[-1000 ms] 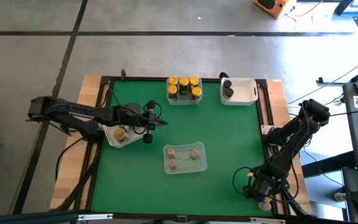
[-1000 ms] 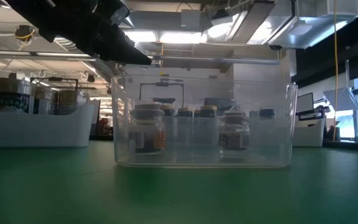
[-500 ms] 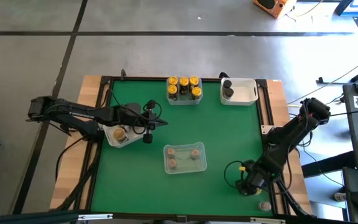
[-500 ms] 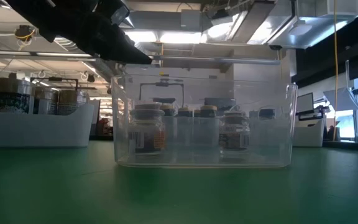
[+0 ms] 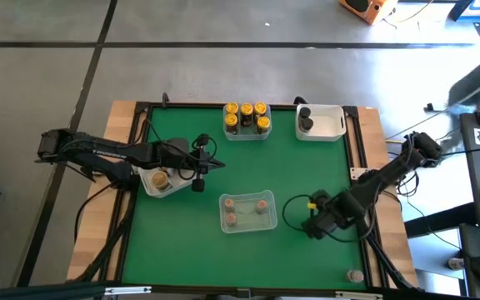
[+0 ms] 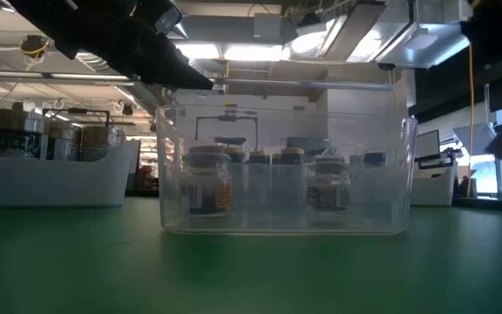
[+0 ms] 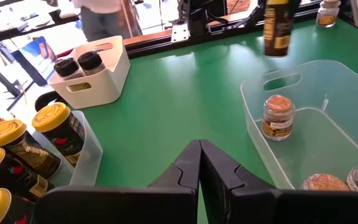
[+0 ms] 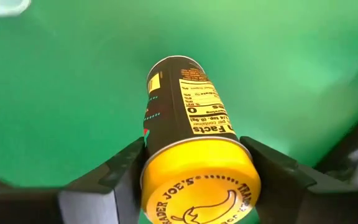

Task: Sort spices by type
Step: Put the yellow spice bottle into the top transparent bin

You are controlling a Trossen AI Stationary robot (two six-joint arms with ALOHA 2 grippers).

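On the green surface (image 5: 307,167), the left end effector (image 5: 211,165) hangs pinched together beside a white tub (image 5: 163,181), while to the right of the clear tub (image 5: 247,212) the right end effector (image 5: 313,218) is clamped on a yellow-lidded spice jar (image 8: 191,149).

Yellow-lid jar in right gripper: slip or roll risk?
The yellow-lidded spice jar looks smooth and round, clamped just below its lid by the right gripper, so it may twist or slip. Set on its side, it would probably roll. It seems small and rigid, likely light.
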